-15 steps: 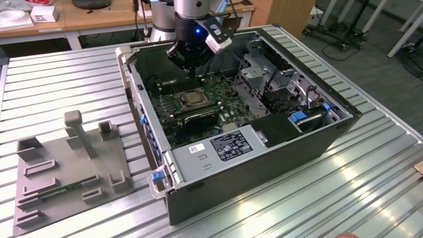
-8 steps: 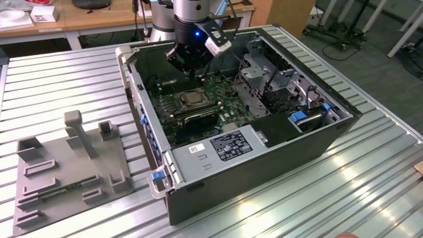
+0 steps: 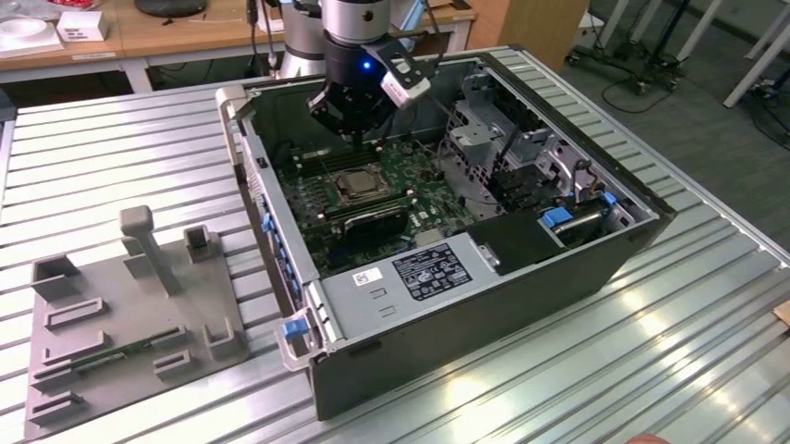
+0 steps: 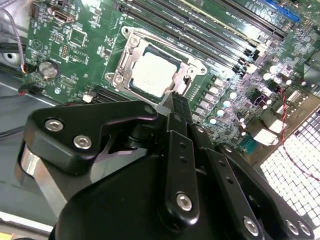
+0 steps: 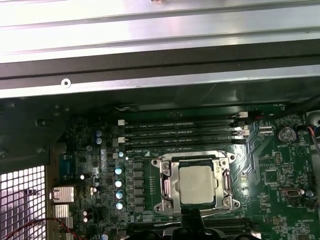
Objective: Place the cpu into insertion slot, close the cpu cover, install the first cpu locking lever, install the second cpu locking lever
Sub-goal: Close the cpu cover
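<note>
Two black fingers of the gripper point(image 4: 176, 104) are pressed together with nothing between them, their tip just beside the insertion slot point(image 4: 167, 56). Inside that slot the cpu point(image 5: 197, 184) lies flat, the cpu cover point(image 5: 168, 186) down around it, on the green motherboard point(image 3: 420, 190) within the open computer case point(image 3: 494, 268). A grey fixture plate point(image 3: 124, 324) lies well apart at the exterior view's left.

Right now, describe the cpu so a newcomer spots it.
Start at the open computer case on the metal table, then its green motherboard. The cpu lies in the silver-framed insertion slot beside the long black memory slots: the only plain pale square there.
</note>
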`<state>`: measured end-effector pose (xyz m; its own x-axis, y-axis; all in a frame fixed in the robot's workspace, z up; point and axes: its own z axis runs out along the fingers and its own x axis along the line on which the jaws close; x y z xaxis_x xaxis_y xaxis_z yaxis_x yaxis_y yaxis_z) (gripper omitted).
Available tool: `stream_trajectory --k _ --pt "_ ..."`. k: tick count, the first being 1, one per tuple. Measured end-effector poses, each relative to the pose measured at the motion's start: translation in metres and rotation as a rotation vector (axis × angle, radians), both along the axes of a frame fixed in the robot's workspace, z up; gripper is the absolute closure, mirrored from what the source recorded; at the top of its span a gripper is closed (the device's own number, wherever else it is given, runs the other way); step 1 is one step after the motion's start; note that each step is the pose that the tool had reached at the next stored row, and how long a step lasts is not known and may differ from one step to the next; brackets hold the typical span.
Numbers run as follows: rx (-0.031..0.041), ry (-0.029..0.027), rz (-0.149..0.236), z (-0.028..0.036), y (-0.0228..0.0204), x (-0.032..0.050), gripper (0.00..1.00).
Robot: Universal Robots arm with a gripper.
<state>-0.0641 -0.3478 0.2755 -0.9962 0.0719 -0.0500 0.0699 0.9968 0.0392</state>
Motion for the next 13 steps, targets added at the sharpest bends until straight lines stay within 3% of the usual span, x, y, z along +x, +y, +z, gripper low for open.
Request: stream_trajectory --k 13 --pt "0.0000 -0.0011 0.000 -0.0020 0.0000 -0.0042 0.90"
